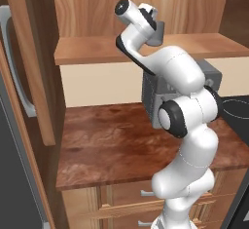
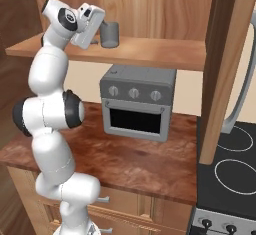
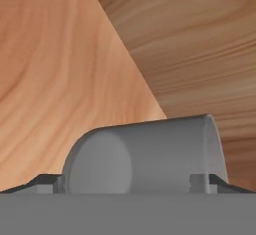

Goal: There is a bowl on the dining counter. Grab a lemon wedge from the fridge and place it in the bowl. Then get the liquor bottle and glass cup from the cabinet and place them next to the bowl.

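Wide-open gripper (image 2: 101,33) straddles the grey glass cup (image 2: 110,34) on the cabinet (image 2: 150,51) shelf, at twelve o'clock above the toaster oven (image 2: 137,101); cup not yet gripped or delivered.

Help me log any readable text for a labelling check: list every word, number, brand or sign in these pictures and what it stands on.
No readable text anywhere.
Toaster oven: three plain knobs, no markings to be made out.
Stove: white burner rings and front knobs, no lettering.
Glass cup on the cabinet shelf: plain grey, no label.
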